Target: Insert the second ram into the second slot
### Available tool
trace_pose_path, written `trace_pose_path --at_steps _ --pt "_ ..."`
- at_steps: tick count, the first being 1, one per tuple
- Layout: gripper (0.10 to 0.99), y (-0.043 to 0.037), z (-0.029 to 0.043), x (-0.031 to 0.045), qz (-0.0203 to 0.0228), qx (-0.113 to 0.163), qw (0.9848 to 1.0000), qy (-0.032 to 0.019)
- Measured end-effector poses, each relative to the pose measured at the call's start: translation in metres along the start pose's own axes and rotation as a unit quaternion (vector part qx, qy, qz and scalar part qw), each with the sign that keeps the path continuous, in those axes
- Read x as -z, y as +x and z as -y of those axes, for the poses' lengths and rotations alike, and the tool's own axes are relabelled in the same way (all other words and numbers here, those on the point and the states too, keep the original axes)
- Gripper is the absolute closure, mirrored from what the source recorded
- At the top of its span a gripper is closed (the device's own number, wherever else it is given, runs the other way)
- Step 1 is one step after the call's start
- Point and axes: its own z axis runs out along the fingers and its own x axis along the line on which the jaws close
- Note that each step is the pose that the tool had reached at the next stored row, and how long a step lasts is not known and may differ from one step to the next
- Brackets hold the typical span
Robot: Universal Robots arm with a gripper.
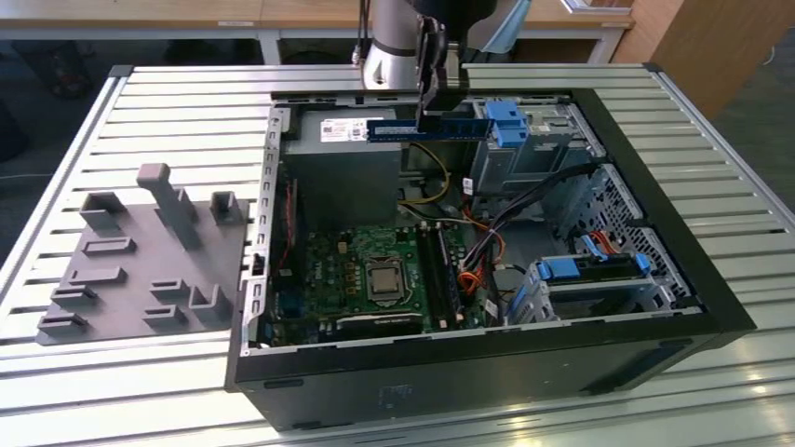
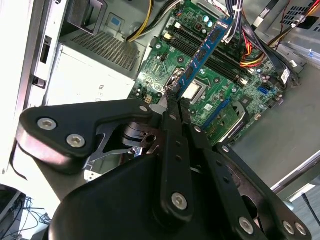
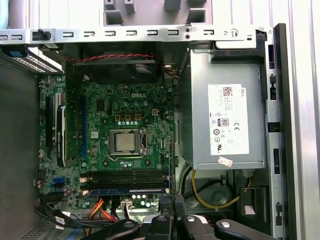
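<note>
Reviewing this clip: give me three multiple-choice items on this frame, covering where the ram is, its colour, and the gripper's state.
1. Where is the second ram?
A: on a grey fixture. B: seated in a motherboard slot. C: held above the open computer case.
2. What colour is its board?
A: blue. B: red. C: yellow.
3. The gripper is:
A: wide open. B: shut on the second ram. C: shut on a cable.

Answers: C, the exterior view shows it hanging over the case's interior. A, it reads blue in the second wrist view. B, the fingers pinch the middle of it.
</note>
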Motion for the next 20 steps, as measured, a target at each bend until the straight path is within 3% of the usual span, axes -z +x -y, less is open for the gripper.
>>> trace_pose_path --at_steps 20 --pt "0.953 0.0 0.0 0.0 0.0007 -0.018 0.9998 0.0003"
